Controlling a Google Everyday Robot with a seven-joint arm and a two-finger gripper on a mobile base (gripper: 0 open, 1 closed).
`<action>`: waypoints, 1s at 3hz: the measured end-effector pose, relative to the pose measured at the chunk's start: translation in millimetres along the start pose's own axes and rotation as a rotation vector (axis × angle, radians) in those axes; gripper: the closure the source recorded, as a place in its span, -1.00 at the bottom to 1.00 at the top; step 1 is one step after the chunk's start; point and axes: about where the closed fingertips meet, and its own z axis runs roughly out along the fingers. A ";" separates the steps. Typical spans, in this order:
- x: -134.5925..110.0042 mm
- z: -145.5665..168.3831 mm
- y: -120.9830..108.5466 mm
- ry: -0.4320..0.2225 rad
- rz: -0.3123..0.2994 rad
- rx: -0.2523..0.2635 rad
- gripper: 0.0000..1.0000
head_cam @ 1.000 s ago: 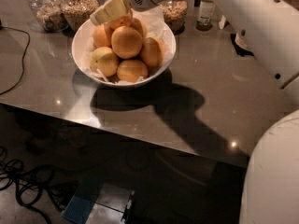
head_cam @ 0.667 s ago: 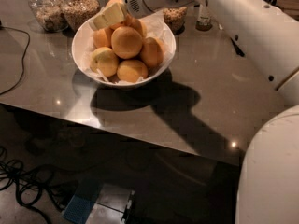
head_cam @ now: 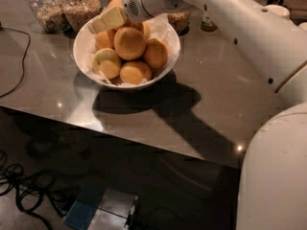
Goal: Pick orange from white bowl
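White bowl (head_cam: 80, 44) sits on the worktop (head_cam: 216, 95) toward its far left side, the orange (head_cam: 129, 42) atop the other fruit (head_cam: 135, 72) piled in it. Gripper (head_cam: 108, 19) hangs over the bowl's far-left rim, just beside that orange. Jars (head_cam: 82, 6) stand behind the bowl near the far left corner, and a cable (head_cam: 19, 66) lies by the left edge.

A polished grey counter (head_cam: 206, 87) catches small glints of light (head_cam: 239, 148) and a hard shadow (head_cam: 158, 104). Glass jars (head_cam: 48, 8) of grain line its far edge, and a black cable (head_cam: 19, 63) trails across the left. Below, tangled cords (head_cam: 21, 190) and a blue-grey box (head_cam: 98, 211) lie on the dark floor (head_cam: 43, 217). The pincer (head_cam: 106, 19) hangs above the counter's far side.
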 end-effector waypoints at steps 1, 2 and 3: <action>0.0 0.0 0.0 0.000 0.000 0.000 -0.61; 0.0 0.1 0.0 0.000 0.000 0.000 -0.15; 0.0 0.1 0.0 0.000 0.000 0.000 0.29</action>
